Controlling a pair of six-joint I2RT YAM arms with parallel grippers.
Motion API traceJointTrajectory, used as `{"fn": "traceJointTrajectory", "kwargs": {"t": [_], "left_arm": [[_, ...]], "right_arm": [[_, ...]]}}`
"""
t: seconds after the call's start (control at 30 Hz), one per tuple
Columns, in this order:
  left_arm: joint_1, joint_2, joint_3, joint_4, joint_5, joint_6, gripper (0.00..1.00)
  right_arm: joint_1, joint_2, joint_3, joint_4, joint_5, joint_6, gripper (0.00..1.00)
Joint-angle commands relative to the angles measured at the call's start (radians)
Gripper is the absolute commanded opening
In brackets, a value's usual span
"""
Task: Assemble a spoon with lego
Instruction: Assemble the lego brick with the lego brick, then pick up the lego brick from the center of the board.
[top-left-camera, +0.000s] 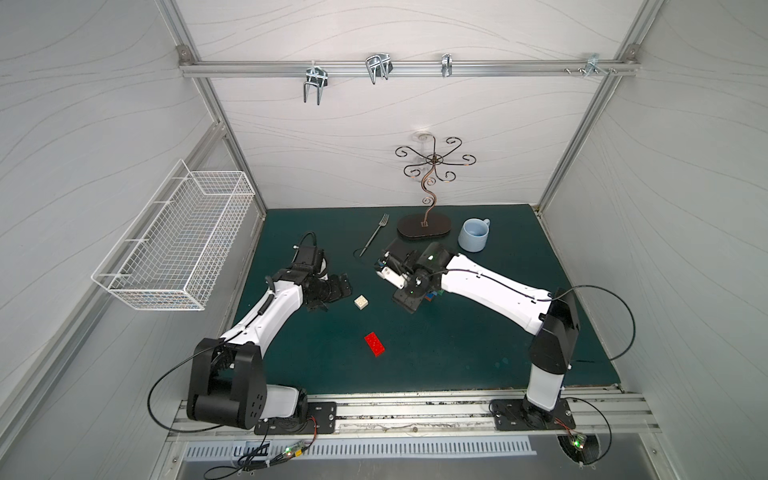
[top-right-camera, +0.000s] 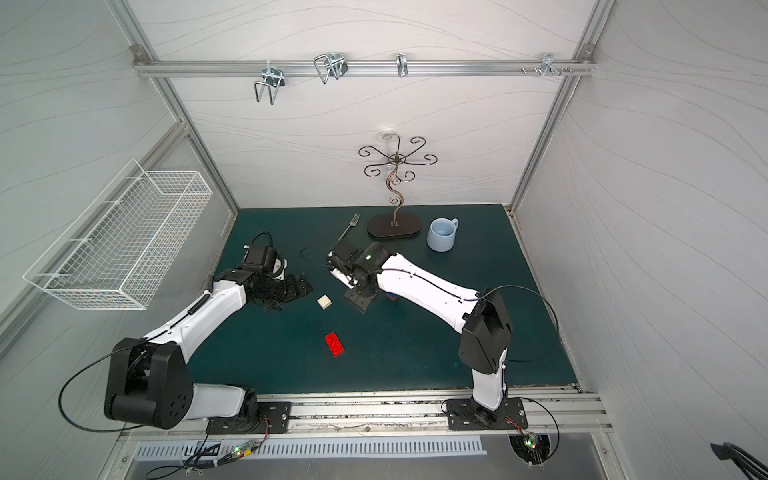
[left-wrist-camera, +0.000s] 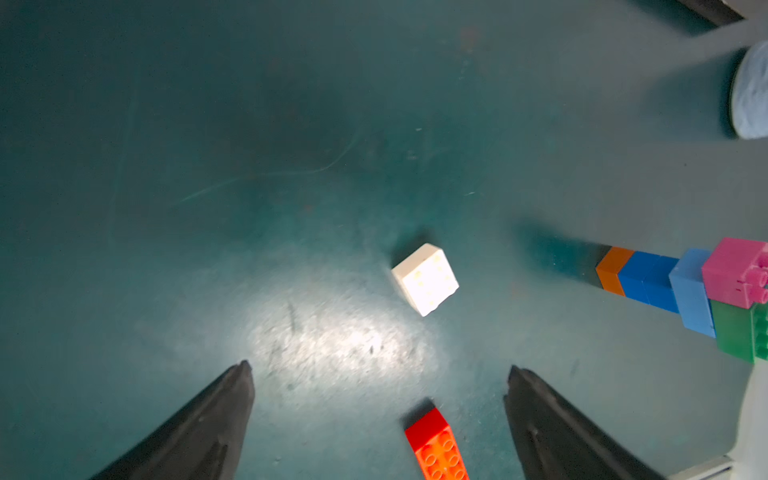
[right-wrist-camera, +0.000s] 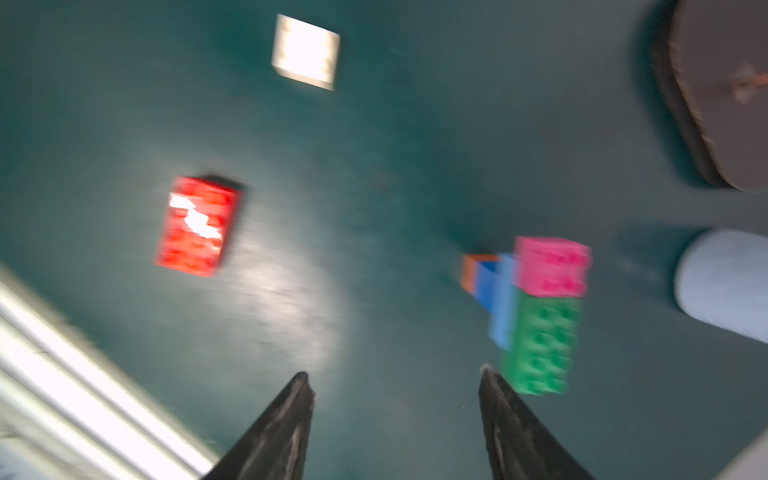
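A: Fig. 1, part-built spoon (right-wrist-camera: 536, 307): where?
B: Studded plastic, upright on matte teal mat (top-left-camera: 457, 353); orange/blue stem, lt-blue bar, pink + green head; 3 o'clock of square cream brick (top-left-camera: 361, 301).
A: Loose pcs?
B: Cream one; oblong glossy red brick (top-left-camera: 374, 344) at 6 o'clock of it.
A: Jaws?
B: left gripper (left-wrist-camera: 379, 368) wide, empty; right gripper (right-wrist-camera: 394, 372) parted, empty; tapered black fingers (left-wrist-camera: 199, 428).

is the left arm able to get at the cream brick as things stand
Probably yes: the left gripper is open, and only bare mat lies between it and the cream brick.
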Motion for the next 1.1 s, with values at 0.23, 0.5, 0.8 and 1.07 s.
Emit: {"fn": "traceJointTrajectory", "kwargs": {"t": [0.23,0.5,0.8,1.07], "left_arm": [[0.080,-0.101,-0.109,0.073,0.009,-0.045,1.00],[0.080,-0.116,-0.182,0.138,0.005,-0.085,1.00],[0.080,-0.132,-0.239,0.186,-0.022,-0.111,1.00],[0.080,-0.116,-0.248,0.200,-0.015,-0.109,1.00]], "right_arm": [[0.070,0.133,-0.088,0.208,-0.256,0.306,0.65],[0.090,0.237,-0.059,0.221,-0.254,0.341,0.64],[0.125,0.323,-0.002,0.196,-0.216,0.326,0.55],[0.136,0.354,0.023,0.171,-0.193,0.324,0.47]]}}
